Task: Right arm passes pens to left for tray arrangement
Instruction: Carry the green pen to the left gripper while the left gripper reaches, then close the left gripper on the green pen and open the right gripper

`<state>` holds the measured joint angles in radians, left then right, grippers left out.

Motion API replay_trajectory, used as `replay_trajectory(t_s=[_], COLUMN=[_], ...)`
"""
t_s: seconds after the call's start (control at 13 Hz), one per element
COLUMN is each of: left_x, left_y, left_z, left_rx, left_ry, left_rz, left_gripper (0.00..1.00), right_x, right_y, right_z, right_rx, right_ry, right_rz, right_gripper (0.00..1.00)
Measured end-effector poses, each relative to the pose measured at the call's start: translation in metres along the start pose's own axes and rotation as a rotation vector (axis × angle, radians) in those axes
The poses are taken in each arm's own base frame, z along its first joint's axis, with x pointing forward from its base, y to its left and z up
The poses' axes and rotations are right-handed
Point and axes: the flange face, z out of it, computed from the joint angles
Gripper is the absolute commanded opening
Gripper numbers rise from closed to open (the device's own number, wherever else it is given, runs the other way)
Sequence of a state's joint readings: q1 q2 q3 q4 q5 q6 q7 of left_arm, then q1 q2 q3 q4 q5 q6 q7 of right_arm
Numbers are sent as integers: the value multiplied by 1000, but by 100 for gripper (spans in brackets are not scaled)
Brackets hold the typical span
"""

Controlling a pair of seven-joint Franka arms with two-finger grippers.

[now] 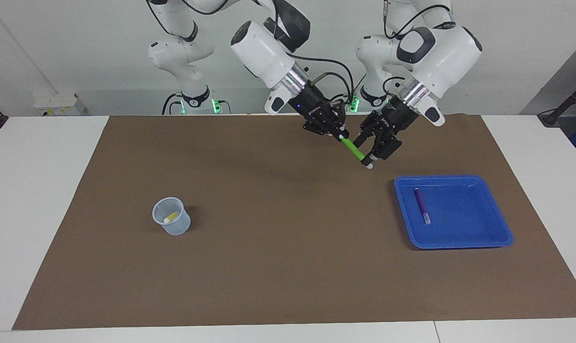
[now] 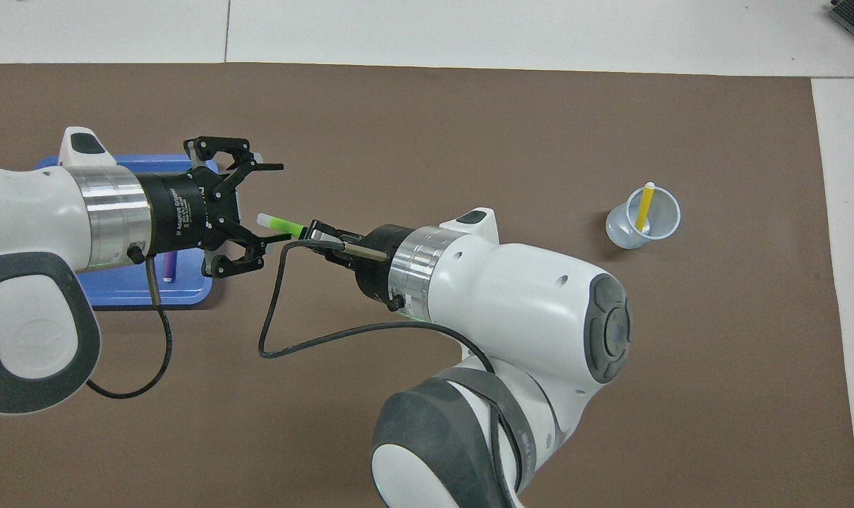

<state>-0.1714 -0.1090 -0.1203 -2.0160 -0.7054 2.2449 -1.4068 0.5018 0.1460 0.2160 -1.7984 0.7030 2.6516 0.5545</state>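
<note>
My right gripper (image 1: pixel 339 135) (image 2: pixel 322 233) is shut on the green pen (image 1: pixel 353 149) (image 2: pixel 286 226) and holds it in the air, slanting over the brown mat. The pen's pale end reaches between the fingers of my left gripper (image 1: pixel 368 151) (image 2: pixel 272 205), which stands open around it above the mat beside the tray. The blue tray (image 1: pixel 464 236) (image 2: pixel 127 293) lies toward the left arm's end, with the purple pen (image 1: pixel 422 205) (image 2: pixel 169 267) flat inside it. The yellow pen (image 1: pixel 172 217) (image 2: pixel 644 207) leans in a small cup.
The translucent cup (image 1: pixel 178 226) (image 2: pixel 628 236) stands on the brown mat (image 1: pixel 278 267) toward the right arm's end. A black cable (image 2: pixel 307 339) loops under the right wrist. White table surrounds the mat.
</note>
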Motion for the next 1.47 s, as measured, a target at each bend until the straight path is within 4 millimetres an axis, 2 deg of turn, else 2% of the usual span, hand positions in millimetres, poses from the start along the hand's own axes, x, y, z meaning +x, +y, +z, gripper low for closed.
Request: replay_trajectory(t_s=[0.08,0.15,0.23,0.39,0.62,0.69,1.0,1.08,1.16,1.23,1.47], left_x=[3,4,4,3,3,2,5,9,12,14,25], left_y=[-1,-3,-4,-6,-9,-11,-11,-10,-10,-10,-8], left_z=[0,0,-1,-1,1,1,-2,-4,-7,-9,-15], left_rx=[2,5,8,19,38,47,59,70,77,81,79], left_ry=[2,3,3,1,-3,-5,-11,-16,-22,-26,-24], left_rz=[13,21,27,32,39,51,124,153,181,202,251], left_gripper=[70,51,36,17,13,0,0,0,0,0,0], right_x=[0,0,0,0,1,5,0,-4,-8,-10,2], right_y=[0,0,0,0,0,2,0,-1,-2,-3,2], right_z=[0,0,0,0,0,-2,0,2,3,4,0], right_rx=[0,1,1,1,2,4,4,4,5,6,4], right_ry=[0,0,0,1,4,16,7,2,-3,-7,9], right_rz=[0,0,0,0,1,5,3,3,1,3,16], right_gripper=[0,0,0,0,0,0,0,9,70,100,100])
